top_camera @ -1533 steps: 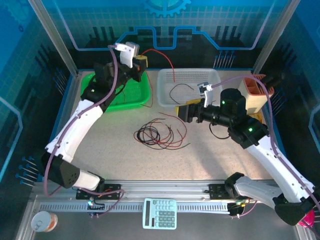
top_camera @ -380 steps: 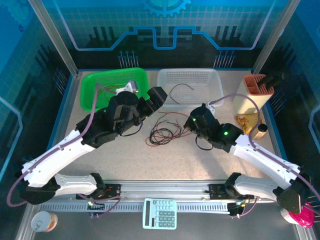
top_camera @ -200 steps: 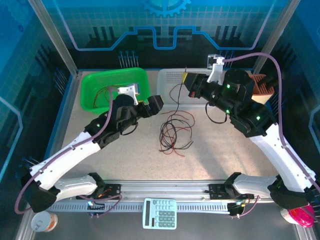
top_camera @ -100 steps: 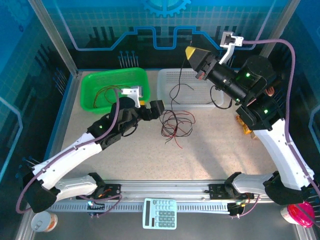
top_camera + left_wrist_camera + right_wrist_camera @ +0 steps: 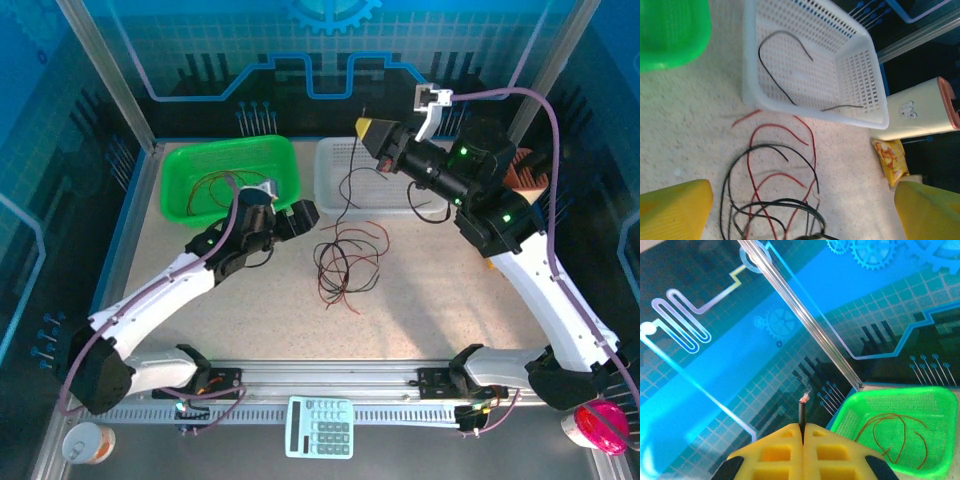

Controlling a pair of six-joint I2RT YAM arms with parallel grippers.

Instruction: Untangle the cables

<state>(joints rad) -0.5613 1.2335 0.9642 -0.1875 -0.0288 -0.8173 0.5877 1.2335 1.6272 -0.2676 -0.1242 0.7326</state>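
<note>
Pinching a black wire point(image 5: 802, 415) by its tip, right gripper point(image 5: 368, 128) hung high over the white basket point(image 5: 321, 178) | left gripper point(image 5: 305, 212) gaped just beside the cables point(image 5: 338, 262), tangled on the table point(image 5: 430, 310) | risk imo: thin hold slips, or lifting drags the whole knot along

cables point(image 5: 782, 202) run off the bottom edge

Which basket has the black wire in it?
The white basket. A black wire lies curled on its floor. The green basket next to it holds red wires instead.
</note>
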